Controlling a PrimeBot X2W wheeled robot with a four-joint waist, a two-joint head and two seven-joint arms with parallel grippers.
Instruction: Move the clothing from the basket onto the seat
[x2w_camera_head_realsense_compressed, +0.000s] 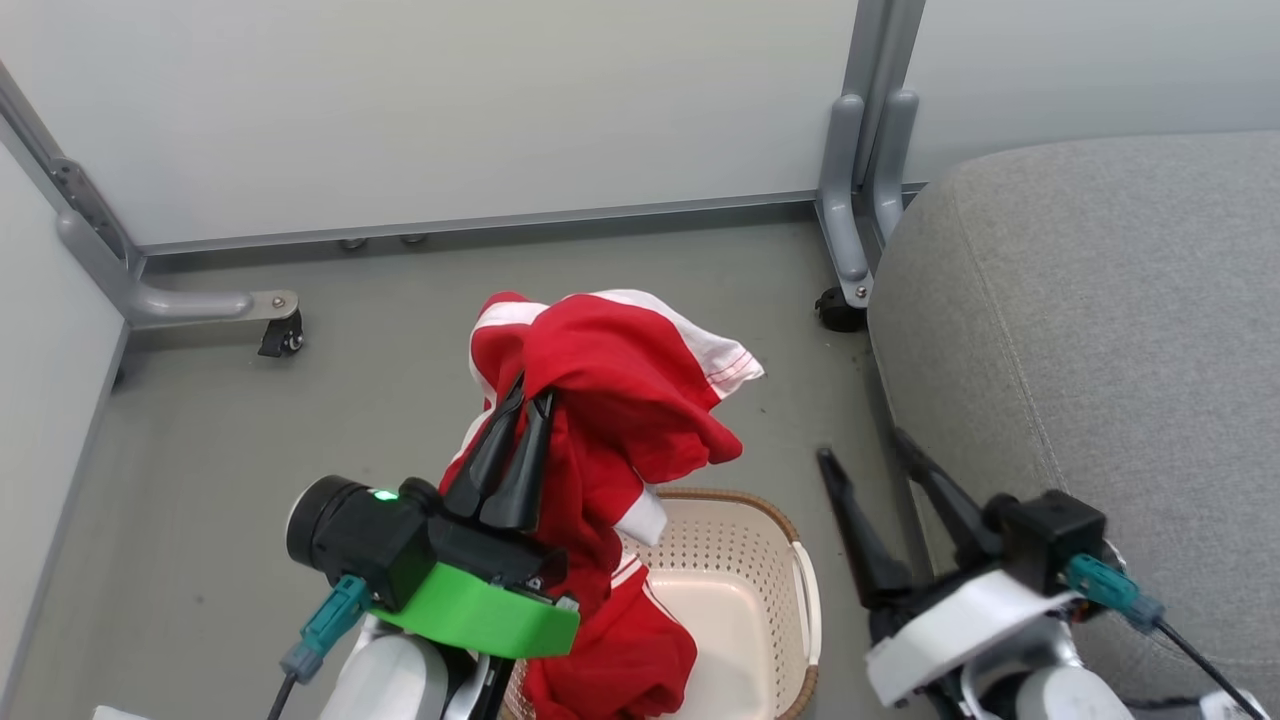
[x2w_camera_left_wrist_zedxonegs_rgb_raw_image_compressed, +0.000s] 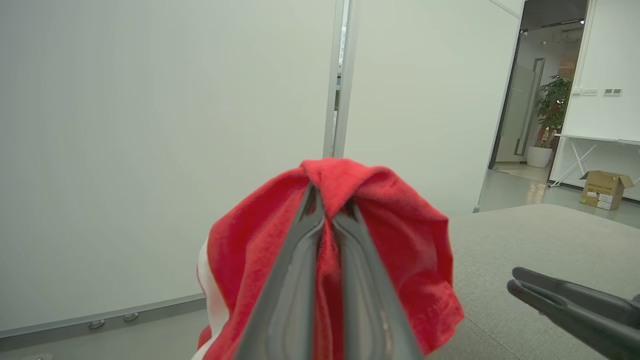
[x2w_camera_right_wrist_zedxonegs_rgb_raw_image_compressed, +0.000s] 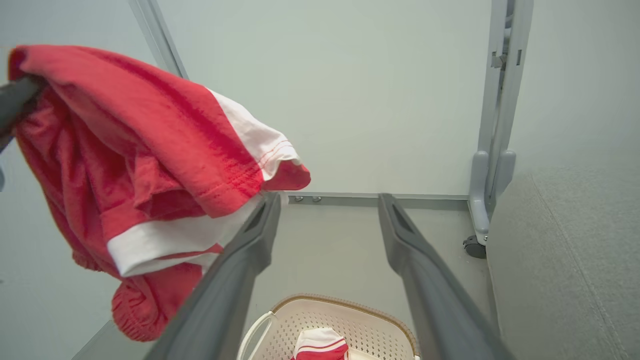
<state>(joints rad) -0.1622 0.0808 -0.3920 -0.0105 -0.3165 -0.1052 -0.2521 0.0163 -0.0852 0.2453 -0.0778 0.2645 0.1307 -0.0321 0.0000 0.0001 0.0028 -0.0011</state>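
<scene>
— Whereabouts of the clothing?
— One red garment (x2w_camera_head_realsense_compressed: 620, 400) up in the air, bunched and draped over the tips of the left gripper (x2w_camera_head_realsense_compressed: 532, 390), with a white-trimmed edge sticking out toward the seat (x2w_camera_head_realsense_compressed: 1100, 300). Hangs above the left part of the basket (x2w_camera_head_realsense_compressed: 770, 520), with red cloth reaching down across its left rim in the head view.
— State of that grip?
— Pressed together on a fold of the red garment, with cloth pinched between the two fingers (x2w_camera_left_wrist_zedxonegs_rgb_raw_image_compressed: 295, 280). Plain to see from the left wrist view.
— Anything inside the basket?
— A second garment (x2w_camera_right_wrist_zedxonegs_rgb_raw_image_compressed: 320, 345), red with white stripes, lying at the bottom, seen from the right wrist view.
— And the other side?
— Right gripper (x2w_camera_head_realsense_compressed: 862, 447) spread wide and holding nothing. Hovers between basket and seat, just beside the cushion's edge, apart from the cloth in the head view.
— Surroundings?
— Basket standing on the grey floor (x2w_camera_head_realsense_compressed: 300, 450), near the seat's left edge. Beyond it, pale partition panels (x2w_camera_head_realsense_compressed: 450, 100) on grey metal feet (x2w_camera_head_realsense_compressed: 190, 300), with a dark caster (x2w_camera_head_realsense_compressed: 283, 340) under one of them.
</scene>
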